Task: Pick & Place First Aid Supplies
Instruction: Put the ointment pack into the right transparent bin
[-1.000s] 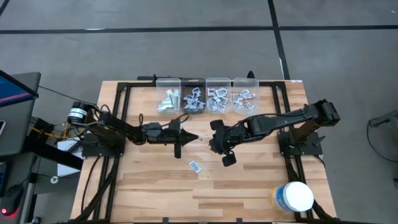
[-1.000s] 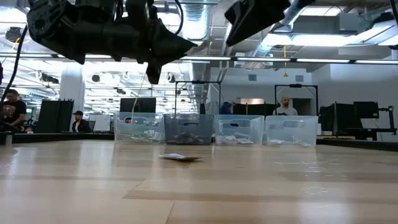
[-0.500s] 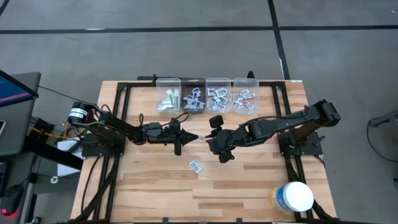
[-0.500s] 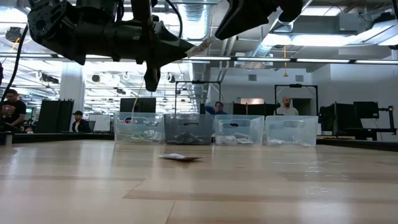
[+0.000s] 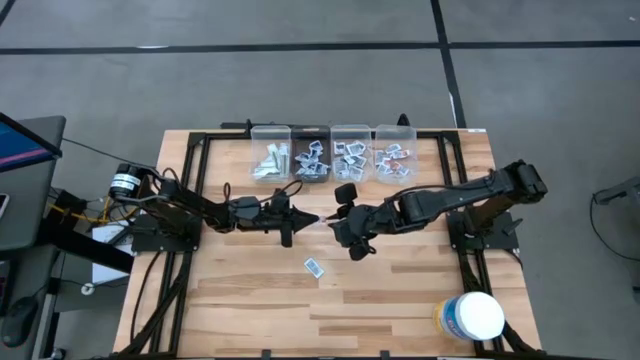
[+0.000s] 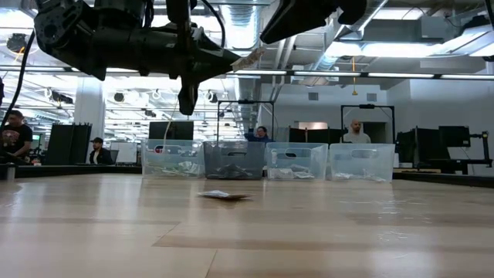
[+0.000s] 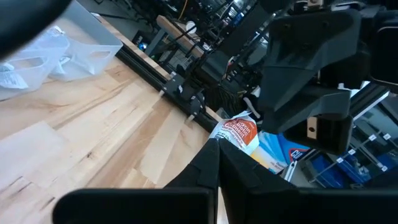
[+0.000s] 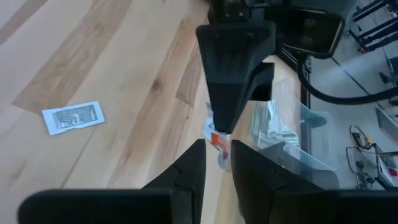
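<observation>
Packet (image 8: 217, 140) pinched by left pincer (image 8: 219, 127), between right pincer's (image 8: 216, 163) tips.

Bright ceiling lights (image 6: 363, 73) shining far back in the room, arms looking dark against them, table (image 6: 309, 232) glowing softly, near fingers (image 7: 205, 180) looking blurry, shadows staying faint

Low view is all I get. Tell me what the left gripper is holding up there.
Observer: The left gripper is shut on a small white paper packet with orange print.
Operator: Give me the right gripper's position.
Observer: From above, the right gripper is right at that packet, facing the left gripper.
Operator: Place the flat packet lying on the table.
Observer: The grey-printed white packet lies on the side of both grippers away from the clear plastic bins.
</observation>
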